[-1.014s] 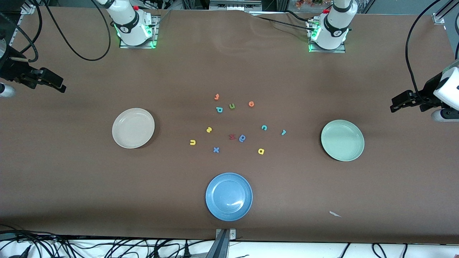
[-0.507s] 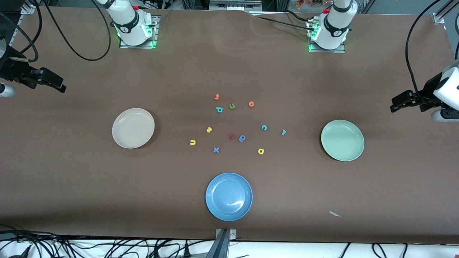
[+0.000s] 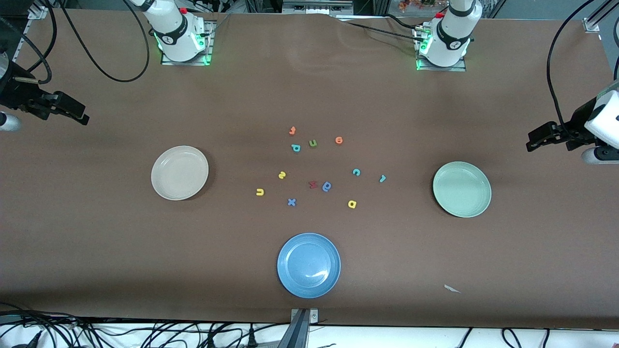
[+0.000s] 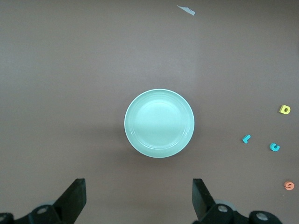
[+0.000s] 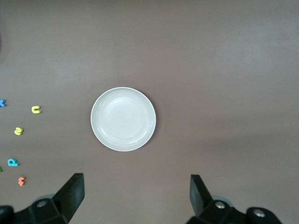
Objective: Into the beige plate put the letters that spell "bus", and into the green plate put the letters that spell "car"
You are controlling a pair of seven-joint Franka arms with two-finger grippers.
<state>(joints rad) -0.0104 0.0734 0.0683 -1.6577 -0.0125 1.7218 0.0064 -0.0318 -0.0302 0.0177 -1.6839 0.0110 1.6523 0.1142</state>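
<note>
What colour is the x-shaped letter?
Blue; the x-shaped letter shows best in the front view.

We hold both our arms up high and wait. Our left gripper (image 3: 532, 140) hangs in the air at the left arm's end of the worktop, with its jaws wide apart and nothing between them. Our right gripper (image 3: 82, 115) hangs at the right arm's end, jaws wide apart too, holding nothing.

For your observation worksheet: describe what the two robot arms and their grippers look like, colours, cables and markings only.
Both arms are white with black joint bands, red buttons and green-lit bases on metal plates. Black cables loop from each. The left gripper and right gripper are black, with flat, wedge-shaped black fingers and small silver screws.
</note>
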